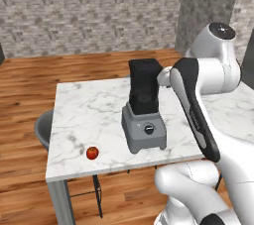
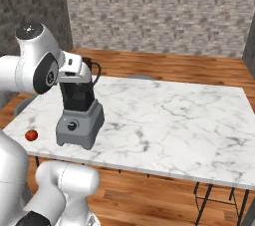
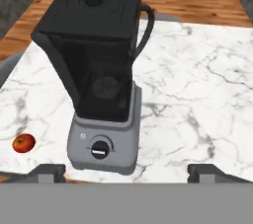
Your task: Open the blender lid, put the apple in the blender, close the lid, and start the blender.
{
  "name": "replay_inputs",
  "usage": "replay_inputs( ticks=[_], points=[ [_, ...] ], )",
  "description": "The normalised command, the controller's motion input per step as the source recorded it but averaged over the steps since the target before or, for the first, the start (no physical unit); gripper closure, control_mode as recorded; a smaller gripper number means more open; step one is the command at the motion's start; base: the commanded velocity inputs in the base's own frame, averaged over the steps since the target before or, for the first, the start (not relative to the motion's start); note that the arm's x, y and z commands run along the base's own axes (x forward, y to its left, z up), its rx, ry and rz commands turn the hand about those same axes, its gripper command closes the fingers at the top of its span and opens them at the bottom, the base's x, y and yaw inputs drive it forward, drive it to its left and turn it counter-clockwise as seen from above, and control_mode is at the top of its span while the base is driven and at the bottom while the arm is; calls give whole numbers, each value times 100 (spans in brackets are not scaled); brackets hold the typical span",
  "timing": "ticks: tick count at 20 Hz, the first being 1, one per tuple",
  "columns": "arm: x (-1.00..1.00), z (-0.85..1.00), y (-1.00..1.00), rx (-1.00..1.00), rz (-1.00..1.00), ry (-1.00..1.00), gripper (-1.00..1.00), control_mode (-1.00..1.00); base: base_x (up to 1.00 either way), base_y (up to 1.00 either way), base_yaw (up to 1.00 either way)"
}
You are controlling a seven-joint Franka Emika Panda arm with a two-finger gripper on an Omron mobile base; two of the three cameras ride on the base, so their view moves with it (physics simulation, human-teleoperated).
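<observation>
From the left base view the blender [image 1: 144, 112] stands on the marble table [image 1: 89, 115] with the apple [image 1: 92, 153] near the front edge, the right base view shows the same, and the hand view has the gripper [image 3: 127, 172] spread wide, empty, above the lidded jar, the blender lid [image 3: 94, 3] on top.

Blender [image 3: 101, 94]: grey wedge base, round black dial facing hand, tall dark tapering jar upright, directly ahead of hand and below it. Blender lid [image 3: 94, 3]: flat black square, seated on jar top. Apple [image 3: 23, 143]: small, red, on marble left of base, apart.
</observation>
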Motion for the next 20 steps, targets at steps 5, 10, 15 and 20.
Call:
replay_inputs(
  ticks=[5,10,15,20],
  points=[
    [0,94,57,-3,0,0,-100,-100,0,0,0],
    [20,56,54,-5,0,11,-100,-100,0,0,0],
    [36,-11,6,0,0,11,-100,-100,0,0,0],
    [17,-32,0,0,0,12,-100,-100,0,0,0]
  ],
)
